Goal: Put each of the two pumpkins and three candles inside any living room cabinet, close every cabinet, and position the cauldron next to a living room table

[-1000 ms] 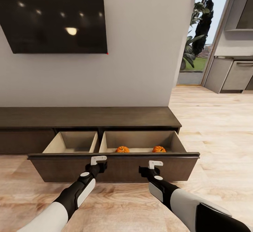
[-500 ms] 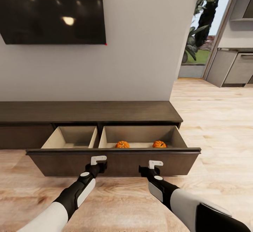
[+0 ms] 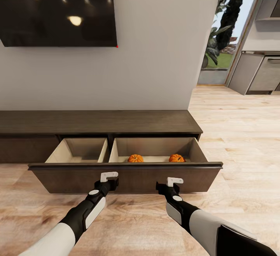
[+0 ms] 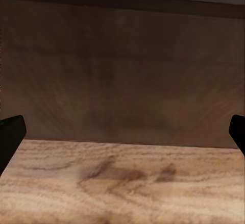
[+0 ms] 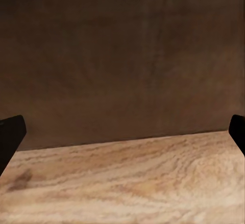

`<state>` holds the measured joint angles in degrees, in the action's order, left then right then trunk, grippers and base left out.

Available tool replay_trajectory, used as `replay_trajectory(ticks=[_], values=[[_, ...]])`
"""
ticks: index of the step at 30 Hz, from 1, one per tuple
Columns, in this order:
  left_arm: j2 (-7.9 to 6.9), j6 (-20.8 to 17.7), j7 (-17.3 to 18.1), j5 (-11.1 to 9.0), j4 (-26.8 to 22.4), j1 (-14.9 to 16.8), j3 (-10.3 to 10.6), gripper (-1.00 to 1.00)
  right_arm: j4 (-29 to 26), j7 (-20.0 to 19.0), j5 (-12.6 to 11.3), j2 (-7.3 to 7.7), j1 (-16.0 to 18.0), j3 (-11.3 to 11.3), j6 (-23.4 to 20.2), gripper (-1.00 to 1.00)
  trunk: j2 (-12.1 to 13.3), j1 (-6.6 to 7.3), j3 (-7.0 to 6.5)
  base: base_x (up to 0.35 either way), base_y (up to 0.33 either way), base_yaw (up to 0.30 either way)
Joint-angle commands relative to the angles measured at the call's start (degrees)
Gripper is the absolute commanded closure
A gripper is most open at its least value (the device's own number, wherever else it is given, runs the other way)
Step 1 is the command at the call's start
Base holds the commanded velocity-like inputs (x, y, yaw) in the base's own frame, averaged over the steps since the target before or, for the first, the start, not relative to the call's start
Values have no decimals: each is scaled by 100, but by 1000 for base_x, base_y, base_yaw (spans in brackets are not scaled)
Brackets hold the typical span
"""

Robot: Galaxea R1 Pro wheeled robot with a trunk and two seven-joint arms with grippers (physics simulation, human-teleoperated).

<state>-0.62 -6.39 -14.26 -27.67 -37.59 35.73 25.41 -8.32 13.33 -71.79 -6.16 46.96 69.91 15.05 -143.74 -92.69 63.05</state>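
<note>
The head camera tilts, so the television (image 3: pixel 58 10) and the cabinet (image 3: pixel 97 122) sit a little higher in view than a second ago. The right claw (image 3: pixel 174 181) drifts slightly toward 4 o'clock against the open drawer's front (image 3: pixel 125 177), compared with half a second ago.

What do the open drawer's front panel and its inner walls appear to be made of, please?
The long dark-brown drawer front looks like matte stained wood or veneer: faint grain shows close up in the left wrist view, with no gloss. The drawer's pale inner walls look like light unfinished wood or laminate, smooth and even-toned; a render leaves that open.
</note>
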Motion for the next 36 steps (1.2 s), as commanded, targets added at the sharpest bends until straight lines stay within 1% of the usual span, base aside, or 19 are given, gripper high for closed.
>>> replay_trajectory(ticks=[1, 5, 10, 16, 21, 28, 36], values=[[-7, -20, -51, -36, -12, 4, 36, -100, -5, 30, -43, 1, 5, 49, 19, -100, -2, 1, 5, 0, 0, 0], [-3, -27, -50, -36, -12, 4, 35, -100, -3, 30, -38, 1, 3, 49, 24, -100, -2, 1, 5, 66, 0, 0], [0, -36, -50, -29, -12, 5, 37, -100, -3, 30, -37, 1, 5, 49, 24, -100, -2, 1, 5, 270, 0, 0], [0, -37, -50, -35, -12, 4, 36, -100, -3, 29, -36, 1, 0, 49, 25, -100, -2, 1, 5, 124, 0, 0], [0, -37, -50, -36, -12, 5, 41, -100, -3, 30, -36, 1, 5, 49, 23, -100, -2, 1, 5, 245, 0, 0], [0, -33, -52, -36, -12, 4, 40, -100, -3, 30, -36, 1, 2, 49, 19, -100, -2, 1, 5, 63, 0, 0], [0, -37, -50, -36, -12, 4, 43, -100, -3, 30, -36, 1, 3, 49, 17, -100, -2, 1, 5, 304, 0, 0]])
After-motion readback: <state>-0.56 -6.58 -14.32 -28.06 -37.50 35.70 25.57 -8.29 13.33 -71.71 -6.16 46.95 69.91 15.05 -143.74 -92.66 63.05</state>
